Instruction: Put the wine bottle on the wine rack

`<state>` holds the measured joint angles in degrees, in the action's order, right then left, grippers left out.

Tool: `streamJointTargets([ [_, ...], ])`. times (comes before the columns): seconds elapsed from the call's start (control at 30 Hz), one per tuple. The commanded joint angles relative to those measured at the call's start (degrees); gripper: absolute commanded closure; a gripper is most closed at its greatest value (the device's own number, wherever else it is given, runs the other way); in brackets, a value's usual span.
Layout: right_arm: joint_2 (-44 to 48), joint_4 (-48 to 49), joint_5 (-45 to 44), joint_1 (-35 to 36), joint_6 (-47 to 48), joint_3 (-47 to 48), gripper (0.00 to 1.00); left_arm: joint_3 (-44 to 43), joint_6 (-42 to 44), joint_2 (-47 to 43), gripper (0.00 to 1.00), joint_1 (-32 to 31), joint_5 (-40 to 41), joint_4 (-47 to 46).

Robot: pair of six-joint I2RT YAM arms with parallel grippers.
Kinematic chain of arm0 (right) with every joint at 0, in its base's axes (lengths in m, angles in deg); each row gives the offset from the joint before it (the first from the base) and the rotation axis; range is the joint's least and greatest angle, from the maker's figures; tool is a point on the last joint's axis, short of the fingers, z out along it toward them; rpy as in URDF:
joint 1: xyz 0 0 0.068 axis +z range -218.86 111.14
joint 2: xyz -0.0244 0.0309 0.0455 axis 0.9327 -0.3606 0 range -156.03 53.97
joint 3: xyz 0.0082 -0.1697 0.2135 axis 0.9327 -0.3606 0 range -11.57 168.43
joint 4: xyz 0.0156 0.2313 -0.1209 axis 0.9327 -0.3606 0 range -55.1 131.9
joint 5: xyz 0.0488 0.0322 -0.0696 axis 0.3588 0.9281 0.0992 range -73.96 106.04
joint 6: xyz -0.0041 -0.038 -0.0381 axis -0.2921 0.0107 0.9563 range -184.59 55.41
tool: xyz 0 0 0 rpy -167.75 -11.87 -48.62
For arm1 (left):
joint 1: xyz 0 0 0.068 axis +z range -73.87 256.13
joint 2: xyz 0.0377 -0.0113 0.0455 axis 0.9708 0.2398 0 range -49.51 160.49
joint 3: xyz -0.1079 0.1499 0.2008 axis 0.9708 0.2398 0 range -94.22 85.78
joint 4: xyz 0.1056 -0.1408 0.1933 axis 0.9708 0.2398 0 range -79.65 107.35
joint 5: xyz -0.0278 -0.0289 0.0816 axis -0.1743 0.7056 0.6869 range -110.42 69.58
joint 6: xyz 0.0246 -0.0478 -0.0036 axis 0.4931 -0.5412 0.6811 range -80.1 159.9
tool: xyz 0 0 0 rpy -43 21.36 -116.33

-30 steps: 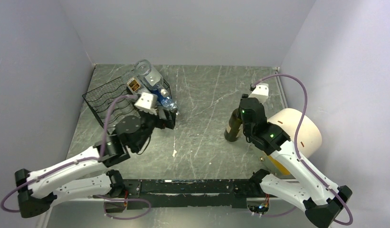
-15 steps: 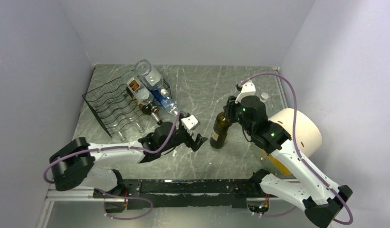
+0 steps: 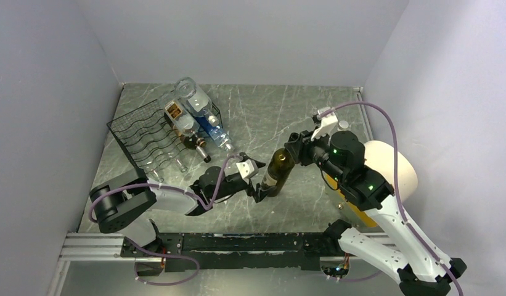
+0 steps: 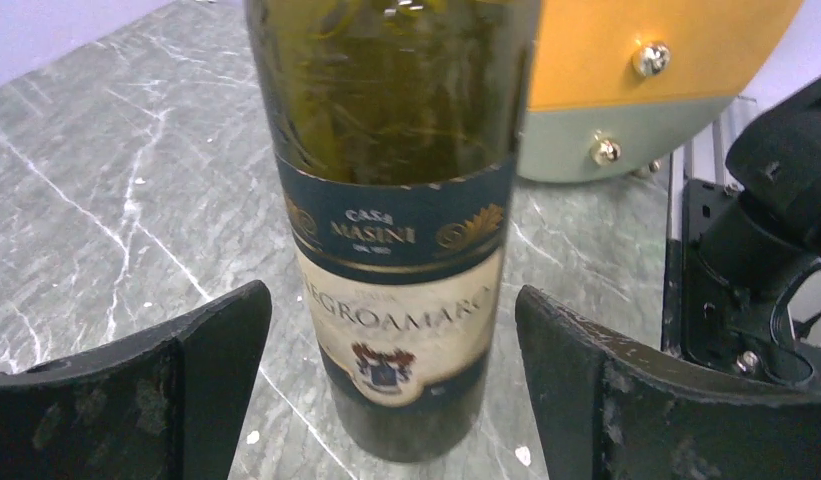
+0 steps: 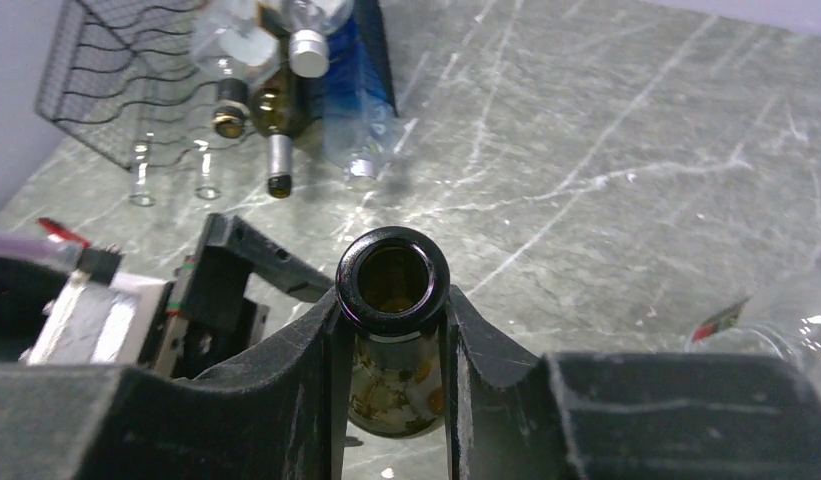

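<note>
The wine bottle [image 3: 277,172] is dark green with a cream label [image 4: 401,320]. It hangs slightly tilted mid-table with its base off the marble. My right gripper [image 3: 297,147] is shut on its neck, just under the open mouth [image 5: 393,277]. My left gripper [image 3: 257,180] is open and low, with one finger [image 4: 186,380] on each side of the bottle's lower body. A gap shows on both sides. The black wire wine rack [image 3: 136,135] lies at the back left. Several bottles [image 3: 190,114] rest on it with their necks pointing toward the middle.
A large white cylinder [image 3: 389,166] with a yellow and grey object [image 4: 636,70] under it stands at the right edge. A clear bottle [image 5: 786,315] stands near the right arm. Grey walls close in the back and both sides.
My right arm carried the bottle left toward the middle. My left arm left the rack and swung right. Its open jaws now stand either side of the bottle's lower body.
</note>
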<state>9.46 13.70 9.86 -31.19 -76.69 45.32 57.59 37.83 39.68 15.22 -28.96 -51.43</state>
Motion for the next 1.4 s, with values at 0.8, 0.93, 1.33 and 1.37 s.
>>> streamJointTargets([
  [0.8,7.11,8.96,35.82,-0.16,4.78,6.81,1.00,-0.90,-2.02,-10.53,0.19,0.93,-20.29,0.77],
  [0.93,6.99,8.56,36.83,-0.16,4.98,7.16,1.00,-0.89,-0.98,-11.58,0.44,0.96,-19.88,1.96],
  [1.33,10.55,4.80,26.14,-0.17,5.62,8.31,0.15,-3.76,20.05,-19.93,0.93,1.05,-11.96,19.00],
  [1.37,10.53,4.03,25.40,-0.15,5.75,8.74,0.15,-4.06,23.55,-20.53,0.93,1.05,-10.32,20.51],
])
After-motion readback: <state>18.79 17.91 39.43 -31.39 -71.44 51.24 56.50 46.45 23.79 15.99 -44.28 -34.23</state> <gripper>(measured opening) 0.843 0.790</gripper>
